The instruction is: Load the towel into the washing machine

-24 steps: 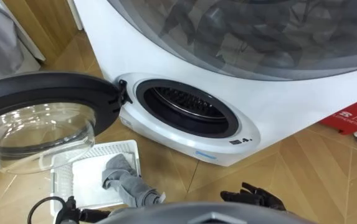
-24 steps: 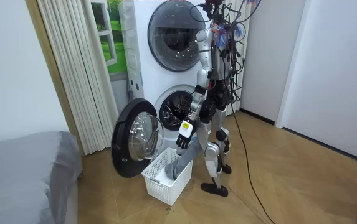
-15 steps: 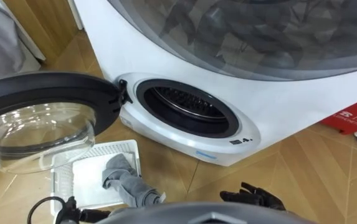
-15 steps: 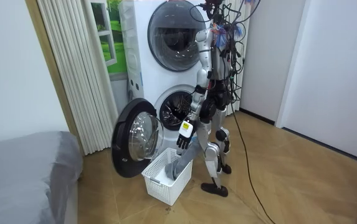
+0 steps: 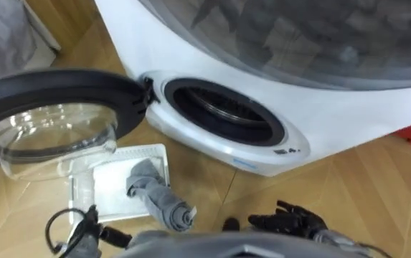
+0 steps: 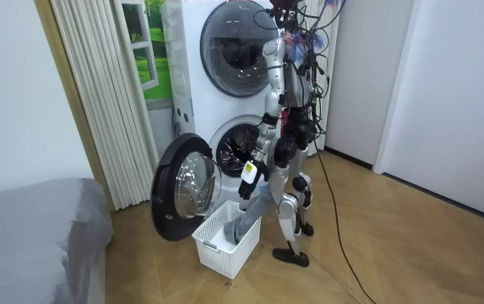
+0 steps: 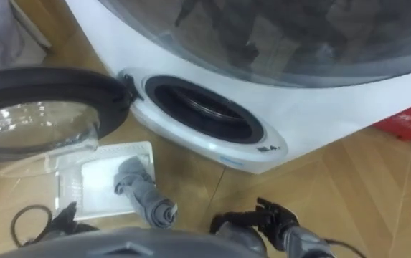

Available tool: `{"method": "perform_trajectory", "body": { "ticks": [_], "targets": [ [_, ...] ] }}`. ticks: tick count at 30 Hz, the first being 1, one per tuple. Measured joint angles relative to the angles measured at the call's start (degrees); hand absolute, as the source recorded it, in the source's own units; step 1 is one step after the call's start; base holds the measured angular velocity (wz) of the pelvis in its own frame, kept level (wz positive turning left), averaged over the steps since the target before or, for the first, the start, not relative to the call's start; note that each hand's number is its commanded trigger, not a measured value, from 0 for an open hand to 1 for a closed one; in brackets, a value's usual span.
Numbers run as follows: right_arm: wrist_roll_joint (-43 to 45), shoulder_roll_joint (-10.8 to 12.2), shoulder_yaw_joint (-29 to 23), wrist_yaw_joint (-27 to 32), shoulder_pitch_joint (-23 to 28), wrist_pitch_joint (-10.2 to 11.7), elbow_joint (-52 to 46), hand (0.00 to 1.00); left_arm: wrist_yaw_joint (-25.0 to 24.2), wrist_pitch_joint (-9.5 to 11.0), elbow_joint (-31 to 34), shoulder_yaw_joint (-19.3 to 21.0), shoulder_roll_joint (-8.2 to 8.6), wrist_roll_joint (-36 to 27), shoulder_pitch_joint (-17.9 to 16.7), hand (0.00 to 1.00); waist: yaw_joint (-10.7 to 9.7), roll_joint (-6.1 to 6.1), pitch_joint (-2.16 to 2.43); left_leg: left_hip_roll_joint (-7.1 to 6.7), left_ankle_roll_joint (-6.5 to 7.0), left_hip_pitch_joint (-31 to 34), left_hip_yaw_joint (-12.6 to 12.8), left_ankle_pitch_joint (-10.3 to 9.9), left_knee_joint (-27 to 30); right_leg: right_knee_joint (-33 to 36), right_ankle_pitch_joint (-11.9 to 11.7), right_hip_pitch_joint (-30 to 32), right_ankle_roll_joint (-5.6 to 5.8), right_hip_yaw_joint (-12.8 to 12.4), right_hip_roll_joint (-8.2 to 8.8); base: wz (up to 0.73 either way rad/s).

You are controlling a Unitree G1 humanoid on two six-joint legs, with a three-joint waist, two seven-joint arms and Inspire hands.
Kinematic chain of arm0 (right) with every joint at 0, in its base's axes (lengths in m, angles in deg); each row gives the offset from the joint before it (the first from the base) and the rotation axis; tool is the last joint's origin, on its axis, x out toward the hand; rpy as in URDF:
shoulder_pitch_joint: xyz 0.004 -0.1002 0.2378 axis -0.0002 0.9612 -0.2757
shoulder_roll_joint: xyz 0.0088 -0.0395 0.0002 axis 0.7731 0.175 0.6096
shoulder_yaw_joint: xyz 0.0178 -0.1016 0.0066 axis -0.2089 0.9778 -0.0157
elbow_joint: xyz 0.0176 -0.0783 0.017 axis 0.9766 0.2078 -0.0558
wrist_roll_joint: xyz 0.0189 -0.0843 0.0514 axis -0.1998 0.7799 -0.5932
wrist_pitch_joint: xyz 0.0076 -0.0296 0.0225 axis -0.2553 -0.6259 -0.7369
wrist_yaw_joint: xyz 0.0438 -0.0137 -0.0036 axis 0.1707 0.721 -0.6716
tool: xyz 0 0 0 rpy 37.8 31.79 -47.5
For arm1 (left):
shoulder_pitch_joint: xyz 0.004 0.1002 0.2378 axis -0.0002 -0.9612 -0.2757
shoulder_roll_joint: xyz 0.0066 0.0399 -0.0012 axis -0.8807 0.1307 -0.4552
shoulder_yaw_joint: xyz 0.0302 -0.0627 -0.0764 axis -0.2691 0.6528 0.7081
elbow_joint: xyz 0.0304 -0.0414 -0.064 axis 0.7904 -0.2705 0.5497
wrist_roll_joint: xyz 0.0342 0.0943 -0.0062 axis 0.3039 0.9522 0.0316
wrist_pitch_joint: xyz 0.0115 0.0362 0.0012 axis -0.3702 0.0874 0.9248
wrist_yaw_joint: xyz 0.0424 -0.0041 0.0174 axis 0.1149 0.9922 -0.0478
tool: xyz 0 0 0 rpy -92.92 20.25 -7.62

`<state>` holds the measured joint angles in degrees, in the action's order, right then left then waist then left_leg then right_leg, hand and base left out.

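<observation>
Towel (image 5: 155,197) is lying grey and rolled in the white basket (image 5: 105,197) on the floor, at about 7 o'clock from the washing machine's drum opening (image 5: 223,115). No hand is touching it.

What is changing is mostly the robot's own pose. In the room view its trunk is shifting a little toward the machine, and the left hand (image 6: 246,173) is riding at about the same height above the basket as half a second ago. The whole eye view is sliding with the head, so the machine, the basket and the open door (image 5: 54,132), which is swinging out at 9 o'clock from the opening, are keeping their places. For the task this is meaning little progress: by my reading the pick-up is still waiting to be done, with the drum standing open and ready.

The towel's long axis is running from 11 o'clock to 5 o'clock in the eye view. Its crumpled end is sitting inside the basket and its rolled end is pointing at 5 o'clock, toward the robot, over the near rim.

The right hand (image 5: 291,217) is hovering low at 5 o'clock with dark fingers spread and carrying nothing. Whether the left hand is closing or relaxing I cannot tell.
</observation>
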<state>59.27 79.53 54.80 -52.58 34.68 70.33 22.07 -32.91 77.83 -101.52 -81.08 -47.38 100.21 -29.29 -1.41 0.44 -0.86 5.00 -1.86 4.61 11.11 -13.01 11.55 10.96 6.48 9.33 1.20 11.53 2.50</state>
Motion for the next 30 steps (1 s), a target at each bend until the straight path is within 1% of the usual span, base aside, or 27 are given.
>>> {"method": "perform_trajectory", "body": {
  "ticks": [2, 3, 4, 5, 6, 7, 8, 9, 10, 11, 12, 14, 17, 19, 20, 21, 24, 25, 27, 28, 29, 30],
  "targets": [
    [0.77, 0.00, 0.95, 0.08, -1.39, 0.07, 0.31, 0.00, -0.07, 0.50, -1.53, -2.82, 0.77, 1.97, 3.29, 0.00, -0.30, -0.70, -0.33, -0.35, 0.33, 2.24, -0.42, 0.53, 0.18, 1.33, 0.01, 2.57, 0.00, 0.24, 0.54, 0.07],
    [0.84, 0.01, 1.21, 0.12, -1.88, 0.07, 0.45, 0.00, -0.09, 0.76, -2.10, -3.24, 1.06, 2.05, 4.21, 0.00, -0.31, -0.77, -0.40, -0.42, 0.39, 2.91, -0.42, 0.61, 0.20, 1.89, 0.01, 3.41, 0.00, 0.24, 0.68, 0.00],
    [0.82, 0.07, 2.08, 0.33, -2.89, 0.21, 0.75, 0.00, -0.16, 1.16, -2.88, -4.07, 1.56, 2.28, 6.18, 0.00, -0.49, -0.74, -0.48, -0.60, 0.53, 4.15, -0.38, 0.73, 0.42, 2.51, 0.01, 4.99, 0.00, 0.28, 0.95, 0.00],
    [0.89, 0.21, 2.52, 0.58, -4.20, 0.29, 1.26, 0.00, -0.17, 1.56, -3.37, -5.26, 1.93, 3.46, 8.38, 0.00, -0.78, -0.63, -0.79, -0.73, 0.55, 5.77, -0.38, 0.73, 1.47, 3.19, 0.01, 6.45, -0.01, 0.05, 1.22, 0.00],
    [1.03, 0.27, 2.91, 0.67, -5.31, 0.62, 1.63, 0.00, -0.16, 2.30, -4.01, -6.04, 2.24, 4.32, 9.54, 0.00, -1.06, -0.45, -1.07, -0.83, 0.56, 7.28, -0.36, 0.73, 2.40, 4.07, 0.01, 7.97, -0.01, -0.23, 1.47, 0.00],
    [1.08, 0.27, 3.23, 0.75, -5.51, 0.81, 1.58, 0.00, -0.16, 2.72, -4.31, -6.24, 2.37, 4.50, 10.18, 0.00, -1.29, -0.39, -1.11, -0.86, 0.57, 7.89, -0.26, 0.72, 2.65, 4.22, 0.01, 8.62, -0.01, -0.32, 1.52, -0.07],
    [1.33, 0.36, 3.37, 1.02, -6.06, 1.57, 1.53, 0.00, -0.13, 3.34, -4.70, -6.72, 2.52, 4.58, 11.30, 0.00, -1.38, -0.15, -1.32, -0.85, 0.58, 9.02, -0.08, 0.72, 3.29, 4.86, -0.03, 9.93, -0.07, -0.57, 1.60, -0.06],
    [1.33, 0.39, 3.52, 1.25, -6.65, 1.69, 1.55, 0.00, -0.13, 3.39, -4.74, -7.24, 2.60, 4.61, 11.84, 0.00, -1.37, -0.13, -1.40, -0.86, 0.58, 9.69, -0.06, 0.71, 3.53, 5.07, -0.06, 10.62, -0.12, -0.61, 1.64, -0.08],
    [1.39, 0.39, 4.16, 1.85, -7.26, 1.75, 1.58, 0.00, -0.12, 3.56, -4.89, -7.69, 2.85, 4.64, 13.01, 0.00, -1.61, 0.00, -1.71, -0.87, 0.59, 11.18, 0.06, 0.71, 4.24, 5.99, -0.08, 12.36, -0.15, -0.77, 1.78, -0.10],
    [1.80, 0.37, 4.62, 2.15, -7.98, 1.71, 1.59, 0.00, -0.16, 3.96, -5.65, -8.39, 3.05, 4.63, 14.27, 0.00, -1.51, 0.14, -1.90, -0.87, 0.75, 12.67, 0.48, 0.81, 4.35, 6.68, -0.21, 14.30, -0.36, -0.93, 1.86, -0.11],
    [1.80, 0.42, 4.63, 2.17, -8.24, 1.72, 1.58, 0.00, -0.20, 4.16, -5.88, -8.53, 3.13, 4.63, 14.79, 0.00, -1.56, 0.21, -1.97, -0.86, 0.83, 13.40, 0.64, 0.86, 4.54, 6.99, -0.27, 15.17, -0.45, -1.03, 1.90, -0.13],
    [1.78, 0.50, 4.66, 2.38, -9.73, 1.72, 1.42, 0.00, -0.28, 4.33, -5.94, -9.44, 3.46, 4.72, 16.78, 0.00, -1.60, 0.20, -2.68, -0.73, 0.86, 17.04, 1.25, 0.87, 6.38, 8.11, -0.53, 18.77, -0.87, -1.63, 2.00, -0.10],
    [1.88, 0.60, 6.07, 2.67, -11.63, 1.63, 1.44, 0.00, -0.93, 4.31, -6.21, -10.17, 3.88, 5.42, 19.27, 0.00, -1.95, 0.09, -3.05, -0.65, 0.86, 21.52, 1.61, 0.87, 8.40, 9.88, -0.76, 23.36, -1.24, -2.36, 2.18, -0.07],
    [1.91, 0.61, 6.84, 2.86, -12.54, 1.72, 1.26, 0.00, -1.29, 4.32, -6.36, -11.24, 3.81, 5.88, 20.57, 0.00, -2.57, 0.05, -3.11, -0.63, 0.96, 24.11, 1.60, 0.93, 9.46, 10.98, -0.85, 25.96, -1.39, -2.32, 2.43, 0.02],
    [1.90, 0.59, 7.03, 3.19, -13.09, 1.78, 0.78, 0.00, -1.25, 4.38, -6.29, -12.12, 3.57, 6.17, 21.29, 0.00, -2.94, 0.11, -3.32, -0.60, 1.02, 25.96, 1.61, 0.95, 10.47, 11.71, -0.92, 27.82, -1.51, -2.57, 2.51, 0.00],
    [1.90, 0.42, 7.66, 3.61, -13.70, 1.79, 0.30, 0.00, -1.19, 4.44, -6.05, -13.23, 3.24, 7.90, 22.54, 0.00, -3.20, 0.12, -3.52, -0.51, 1.10, 28.03, 1.63, 0.90, 11.65, 12.18, -1.10, 29.71, -1.77, -2.86, 2.51, 0.00],
    [1.46, 0.05, 8.41, 4.00, -14.33, 1.91, -1.20, 0.00, -1.03, 4.43, -6.14, -14.79, 2.62, 10.85, 24.83, 0.00, -3.83, 0.05, -4.02, -0.24, 1.16, 32.41, 1.63, 0.86, 14.33, 13.77, -1.46, 33.55, -2.13, -2.80, 2.74, 0.01],
    [0.74, 0.03, 8.80, 3.97, -14.69, 1.95, -1.70, 0.00, -0.80, 4.46, -6.13, -15.37, 2.31, 11.40, 25.96, 0.00, -4.23, 0.06, -4.27, -0.03, 1.36, 34.23, 1.68, 0.74, 15.32, 14.54, -1.56, 35.28, -2.29, -2.70, 2.80, 0.00],
    [-0.40, -0.10, 9.10, 3.83, -14.79, 2.14, -3.18, 0.00, -0.07, 4.50, -6.01, -16.47, 1.82, 12.45, 27.40, 0.00, -4.72, 0.00, -4.47, 0.42, 1.59, 37.09, 1.81, 0.59, 17.05, 15.35, -1.76, 37.66, -2.63, -2.42, 2.81, 0.02],
    [-1.48, -0.24, 9.20, 3.77, -15.06, 2.63, -3.23, 0.00, 0.26, 4.52, -5.83, -17.53, 1.60, 13.61, 28.47, 0.00, -5.23, -0.11, -4.66, 0.51, 1.62, 38.90, 1.80, 0.59, 18.13, 16.23, -1.74, 39.25, -2.80, -2.10, 3.16, 0.12],
    [-2.86, -0.24, 9.25, 3.77, -15.55, 2.84, -3.28, 0.00, 0.59, 4.56, -5.83, -18.83, 1.15, 15.58, 29.74, 0.00, -6.09, -0.17, -4.70, 0.46, 1.73, 40.54, 1.93, 0.63, 19.00, 17.45, -1.58, 40.95, -2.93, -2.27, 3.53, 0.15],
    [-4.02, -0.21, 9.47, 3.65, -16.19, 3.08, -3.54, 0.00, 0.93, 4.61, -5.83, -20.07, 0.85, 17.29, 30.47, 0.00, -6.66, -0.17, -4.72, 0.58, 1.99, 42.30, 1.94, 0.53, 20.23, 18.52, -1.52, 42.67, -2.98, -2.61, 3.53, 0.11]
  ]
}}
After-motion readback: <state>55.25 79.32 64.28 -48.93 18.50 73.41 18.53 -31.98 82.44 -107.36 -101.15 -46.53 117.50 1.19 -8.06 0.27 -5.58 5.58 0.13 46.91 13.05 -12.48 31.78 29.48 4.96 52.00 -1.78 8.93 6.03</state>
